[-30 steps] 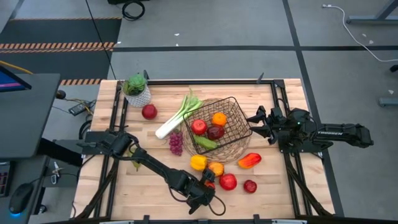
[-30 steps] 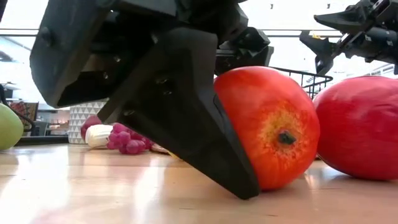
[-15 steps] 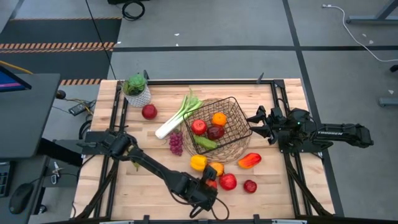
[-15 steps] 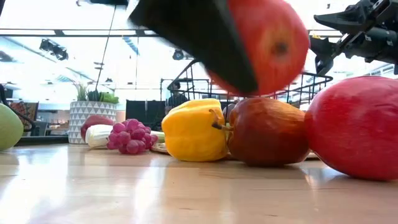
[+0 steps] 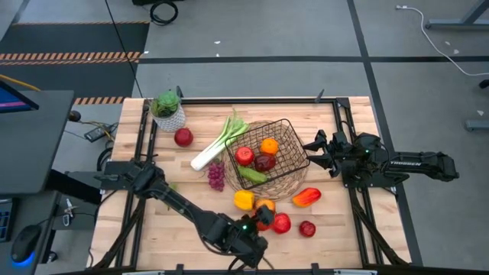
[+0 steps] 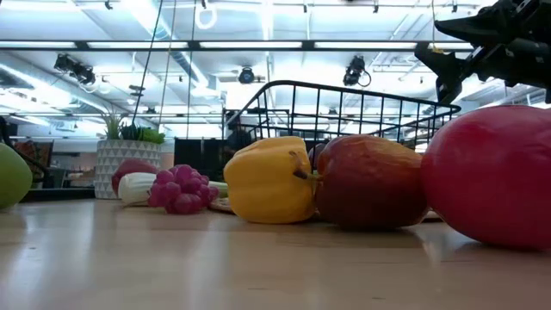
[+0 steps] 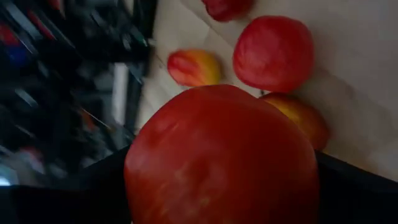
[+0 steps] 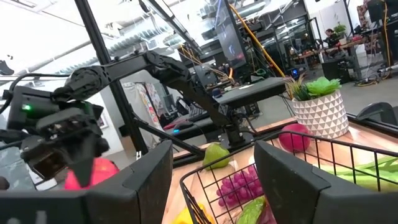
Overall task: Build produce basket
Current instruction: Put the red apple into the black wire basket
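Observation:
My left gripper (image 5: 256,228) hangs over the table's near edge, shut on a red apple (image 7: 221,158) that fills the left wrist view. The wire basket (image 5: 294,141) stands mid-table with red apples, an orange and a green piece inside. Loose on the wood lie a yellow pepper (image 5: 244,200), a yellow-red apple (image 5: 266,206), a red apple (image 5: 282,223), a smaller red fruit (image 5: 307,228) and a red-orange pepper (image 5: 306,197). My right gripper (image 5: 312,150) waits open by the basket's right rim. My left gripper pinches the red apple between its two fingers (image 7: 93,186), one on each opposite side (image 7: 140,168). The fingers slant downward. The apple is lifted clear of the table, above the loose fruit.
A leek (image 5: 218,141), purple grapes (image 5: 216,176) and another red apple (image 5: 183,137) lie left of the basket. A white plant pot (image 5: 168,113) stands at the far left corner. A green pear (image 6: 10,176) sits at the left. Bare wood shows along the near left.
My left gripper has risen from the table with the red apple, rolling its wrist on the way. The apple, which rested on the wood a second ago, is now lifted clear and has left the low view at the top.

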### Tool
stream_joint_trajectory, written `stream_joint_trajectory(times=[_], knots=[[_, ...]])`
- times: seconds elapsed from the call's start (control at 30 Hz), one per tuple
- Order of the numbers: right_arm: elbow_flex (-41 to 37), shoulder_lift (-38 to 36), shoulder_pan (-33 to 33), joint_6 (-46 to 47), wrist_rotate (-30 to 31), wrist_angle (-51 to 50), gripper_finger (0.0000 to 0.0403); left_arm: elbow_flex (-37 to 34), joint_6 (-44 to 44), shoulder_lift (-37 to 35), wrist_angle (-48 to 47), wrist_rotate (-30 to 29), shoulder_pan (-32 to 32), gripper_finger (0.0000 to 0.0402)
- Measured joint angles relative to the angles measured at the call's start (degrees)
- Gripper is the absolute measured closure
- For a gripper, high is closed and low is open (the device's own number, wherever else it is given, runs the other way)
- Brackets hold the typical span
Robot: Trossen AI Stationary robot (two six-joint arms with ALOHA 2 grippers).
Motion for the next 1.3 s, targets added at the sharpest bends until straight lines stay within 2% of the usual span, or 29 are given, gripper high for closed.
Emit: stream_joint_trajectory(times=[0.37,0.53,0.63,0.7,0.8,1.0,1.3], knots=[[-0.01,0.00,0.01,0.00,0.00,-0.02,0.0172,0.01,45.74,0.01,4.67,-0.95,-0.47,0.0050],[0.00,0.00,0.00,0.00,0.00,0.00,0.0172,0.01,56.43,0.01,6.60,-0.87,-0.42,0.0049],[0.00,0.00,0.00,0.00,-0.02,0.00,0.0172,0.01,56.34,0.02,7.58,-0.87,-0.30,0.0049],[-0.02,0.00,0.02,0.00,-0.02,-0.02,0.0172,0.01,52.88,0.01,8.29,-0.93,-0.12,0.0049],[-0.01,0.00,0.00,0.00,0.00,0.00,0.0172,0.01,40.43,0.03,10.47,-0.80,0.66,0.0049],[-0.02,0.00,0.02,0.00,0.00,0.00,0.0172,0.01,3.29,0.03,11.69,-0.91,3.97,0.0049],[0.00,0.00,0.01,0.00,-0.01,-0.01,0.0172,0.01,-44.83,0.03,12.29,-0.82,7.27,0.0049]])
